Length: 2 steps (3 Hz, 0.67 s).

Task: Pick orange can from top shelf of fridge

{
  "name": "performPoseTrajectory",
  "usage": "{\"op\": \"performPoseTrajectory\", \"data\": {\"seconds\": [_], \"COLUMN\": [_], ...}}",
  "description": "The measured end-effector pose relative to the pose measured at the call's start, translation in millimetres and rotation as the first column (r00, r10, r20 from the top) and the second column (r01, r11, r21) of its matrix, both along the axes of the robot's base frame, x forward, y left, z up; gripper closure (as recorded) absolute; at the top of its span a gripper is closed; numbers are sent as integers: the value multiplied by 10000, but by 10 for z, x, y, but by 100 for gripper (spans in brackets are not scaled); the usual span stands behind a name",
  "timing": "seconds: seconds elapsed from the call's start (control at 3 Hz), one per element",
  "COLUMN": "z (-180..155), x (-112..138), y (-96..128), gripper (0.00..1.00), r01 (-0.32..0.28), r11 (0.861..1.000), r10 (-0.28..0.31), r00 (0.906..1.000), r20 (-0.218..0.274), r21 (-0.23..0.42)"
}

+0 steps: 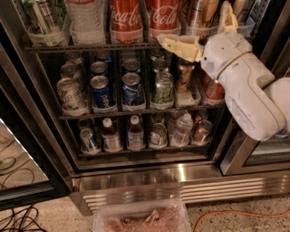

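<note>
The fridge stands open, with a steel frame and a dark interior. Its top shelf holds two red Coca-Cola cans in clear trays. To their right stands the orange can, shiny copper-orange, with its lid cut off by the picture's top edge. My gripper is at the right end of the top shelf, right in front of the orange can. Its fingers are spread: one points left along the shelf edge and one points up. Nothing is gripped.
The middle rack holds blue Pepsi cans, a green can and a brown-copper can. Small bottles and cans fill the lowest rack. The glass door hangs open at the left. A plastic tub and an orange cable lie on the floor.
</note>
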State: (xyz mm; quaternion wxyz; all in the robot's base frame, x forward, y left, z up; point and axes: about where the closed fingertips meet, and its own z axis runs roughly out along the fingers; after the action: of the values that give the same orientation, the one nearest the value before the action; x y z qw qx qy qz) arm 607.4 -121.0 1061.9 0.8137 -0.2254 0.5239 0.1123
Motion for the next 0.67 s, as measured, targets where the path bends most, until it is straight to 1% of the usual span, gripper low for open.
{"op": "performPoseTrajectory", "data": {"seconds": [0.67], "z": [79], "x": [66], "y": [-118], "gripper": [9], "r01": [299], "r11": [9996], "r10": [-299], "r00": [9993], "r20": [232], "r21": [15]}}
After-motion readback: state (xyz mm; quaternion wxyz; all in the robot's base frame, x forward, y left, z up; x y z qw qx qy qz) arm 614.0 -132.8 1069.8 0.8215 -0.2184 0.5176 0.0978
